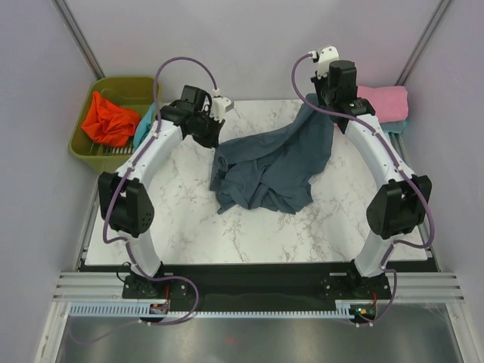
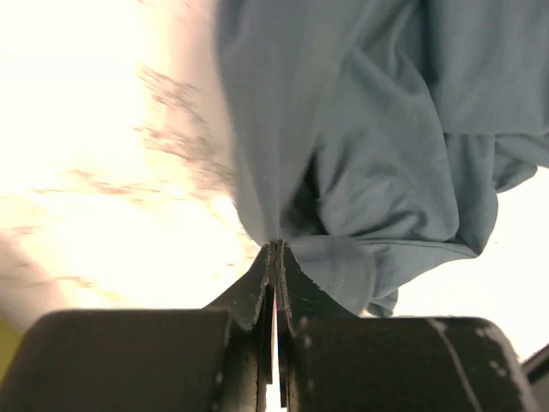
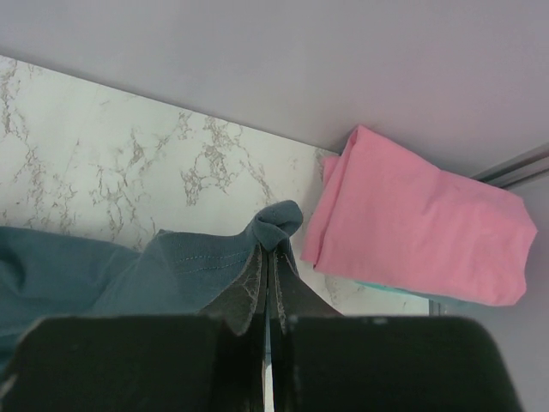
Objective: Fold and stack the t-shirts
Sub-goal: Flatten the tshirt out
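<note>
While left gripper (image 2: 276,251) and right gripper (image 3: 268,254) pinch slate t-shirt (image 1: 265,162) | teal t-shirt (image 3: 390,292) mostly hidden under pink t-shirt (image 3: 420,227)

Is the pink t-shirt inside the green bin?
No, the pink t-shirt lies folded at the far right corner of the table, while the olive-green bin on the left holds an orange-red t-shirt.

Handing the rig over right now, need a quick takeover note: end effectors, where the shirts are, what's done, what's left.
Left end effector: shut on an edge of the slate-blue t-shirt.
Right end effector: shut on its far corner.
That shirt lies crumpled on the table, unfolded.
Done: pink t-shirt folded at far right, on a folded teal shirt.
Left: fold and stack the slate-blue one, then the orange-red shirt and teal cloth in the olive-green bin.
</note>
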Tool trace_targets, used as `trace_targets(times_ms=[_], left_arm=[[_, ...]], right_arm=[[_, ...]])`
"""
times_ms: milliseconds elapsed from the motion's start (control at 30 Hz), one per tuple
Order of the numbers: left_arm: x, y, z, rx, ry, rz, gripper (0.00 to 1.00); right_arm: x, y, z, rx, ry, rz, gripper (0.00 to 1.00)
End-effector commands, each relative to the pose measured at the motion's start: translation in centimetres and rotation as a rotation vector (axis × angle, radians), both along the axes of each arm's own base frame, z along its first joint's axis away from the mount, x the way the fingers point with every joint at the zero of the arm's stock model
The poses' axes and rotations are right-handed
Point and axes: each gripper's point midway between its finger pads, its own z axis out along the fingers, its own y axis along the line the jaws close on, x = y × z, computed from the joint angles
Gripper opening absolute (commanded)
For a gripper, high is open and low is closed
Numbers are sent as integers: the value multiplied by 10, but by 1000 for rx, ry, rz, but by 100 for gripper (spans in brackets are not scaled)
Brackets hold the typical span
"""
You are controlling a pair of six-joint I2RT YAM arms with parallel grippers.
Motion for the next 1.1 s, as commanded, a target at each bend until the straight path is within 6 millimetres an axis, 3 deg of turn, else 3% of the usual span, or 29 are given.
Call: trace_targets(times_ms=[0, 100, 133, 200, 233, 300, 333, 400, 433, 467, 500, 567, 667, 733, 900, 1067], left_arm=[[14, 15, 68, 42, -219, -28, 2], [17, 27, 101, 51, -312, -22, 2], [18, 29, 113, 53, -346, -23, 2], [16, 33, 129, 58, -391, -27, 2], [12, 35, 145, 43, -425, -27, 2], [3, 32, 157, 16, -448, -49, 2], [-5, 32, 171, -4, -472, -52, 2], [-16, 31, 185, -34, -496, -60, 2], [-28, 33, 203, -54, -539, -68, 2], [-35, 31, 211, -72, -558, -86, 2], [-42, 31, 218, -83, -573, -96, 2], [-66, 31, 245, -120, -645, -140, 2], [-99, 34, 271, -143, -734, -195, 2], [-116, 37, 281, -148, -779, -224, 2], [-179, 47, 326, -190, -957, -291, 2], [-226, 50, 368, -297, -1045, -308, 2]], right_arm=[[-18, -17, 65, 27, -152, -57, 0], [-36, -31, 91, 21, -192, -75, 0], [-47, -37, 108, 24, -225, -84, 0], [-60, -48, 118, 29, -238, -103, 0], [-74, -53, 136, 41, -274, -109, 0], [-89, -58, 144, 66, -294, -112, 0], [-108, -62, 163, 78, -338, -115, 0], [-127, -66, 171, 104, -363, -121, 0], [-149, -69, 190, 119, -417, -119, 0], [-159, -72, 189, 132, -421, -131, 0], [-181, -74, 205, 150, -469, -132, 0], [-201, -75, 205, 163, -477, -126, 0], [-255, -79, 229, 219, -560, -109, 0], [-276, -82, 235, 218, -577, -104, 0], [-355, -101, 285, 214, -743, -135, 0], [-428, -109, 335, 242, -897, -112, 0]])
